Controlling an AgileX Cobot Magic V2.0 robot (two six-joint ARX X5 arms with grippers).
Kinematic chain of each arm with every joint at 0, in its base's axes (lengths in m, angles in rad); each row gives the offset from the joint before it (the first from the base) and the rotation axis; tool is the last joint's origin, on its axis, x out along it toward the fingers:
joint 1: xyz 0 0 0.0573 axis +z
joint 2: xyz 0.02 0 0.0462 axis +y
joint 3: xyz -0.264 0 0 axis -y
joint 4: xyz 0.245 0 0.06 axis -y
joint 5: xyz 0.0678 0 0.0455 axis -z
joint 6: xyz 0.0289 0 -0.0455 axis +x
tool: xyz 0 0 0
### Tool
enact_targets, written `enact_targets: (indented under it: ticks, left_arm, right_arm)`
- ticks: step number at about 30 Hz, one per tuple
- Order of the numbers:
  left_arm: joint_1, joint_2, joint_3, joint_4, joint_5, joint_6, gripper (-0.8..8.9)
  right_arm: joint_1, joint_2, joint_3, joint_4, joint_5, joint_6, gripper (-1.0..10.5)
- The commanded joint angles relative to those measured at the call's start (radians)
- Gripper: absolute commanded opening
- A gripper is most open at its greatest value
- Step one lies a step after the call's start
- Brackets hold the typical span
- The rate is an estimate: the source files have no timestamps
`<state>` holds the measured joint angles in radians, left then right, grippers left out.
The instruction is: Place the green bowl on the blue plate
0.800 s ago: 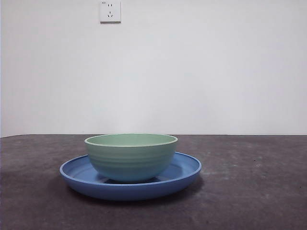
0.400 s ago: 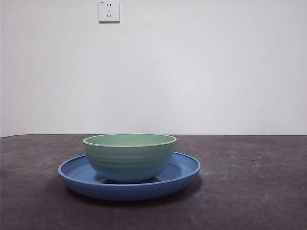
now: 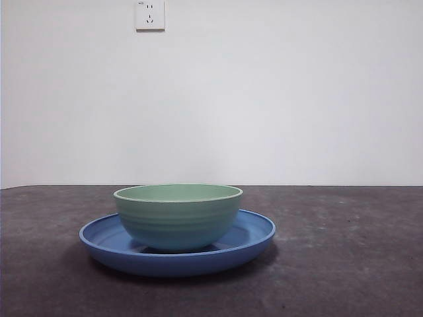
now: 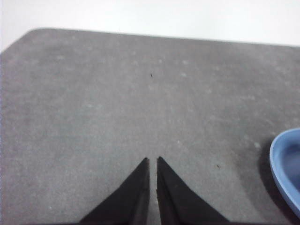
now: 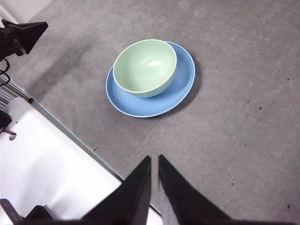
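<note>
The pale green bowl (image 3: 178, 216) stands upright inside the blue plate (image 3: 254, 231) on the dark table, empty, as the right wrist view confirms for bowl (image 5: 145, 67) and plate (image 5: 180, 86). My right gripper (image 5: 154, 161) hangs high above the table, well back from the plate, jaws shut on nothing. My left gripper (image 4: 153, 163) is shut too, over bare table, with only an edge of the plate (image 4: 286, 168) showing off to one side. Neither gripper appears in the front view.
A white wall with a socket (image 3: 150, 14) stands behind the table. In the right wrist view the table's edge (image 5: 70, 136) runs close by the plate, with a white surface beyond it, and the other arm's black tip (image 5: 23, 35) shows at a corner.
In the front view the bowl and plate appear a few pixels further left than a second ago. My left gripper has come down and moved sideways.
</note>
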<state>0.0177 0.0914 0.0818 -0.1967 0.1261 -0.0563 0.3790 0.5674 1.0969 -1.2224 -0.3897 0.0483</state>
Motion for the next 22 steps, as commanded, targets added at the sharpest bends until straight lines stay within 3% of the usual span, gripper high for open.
enact_targets:
  ticks: [1, 6, 14, 22]
  left_arm:
    - [0.003, -0.019, -0.031, 0.01, -0.006, -0.016, 0.27]
    - [0.002, -0.029, -0.051, 0.01, -0.014, -0.016, 0.27]
    - [-0.032, -0.042, -0.071, 0.009, -0.208, -0.016, 0.27]
    - [-0.068, -0.089, -0.071, 0.015, -0.213, -0.008, 0.27]
  right_arm:
    - [0.005, 0.005, 0.018, 0.011, -0.002, -0.009, 0.2]
    - [0.005, 0.005, 0.018, 0.011, -0.002, -0.009, 0.2]
    - [0.005, 0.005, 0.018, 0.011, -0.002, -0.009, 0.2]
    - [0.005, 0.005, 0.018, 0.011, -0.002, -0.009, 0.2]
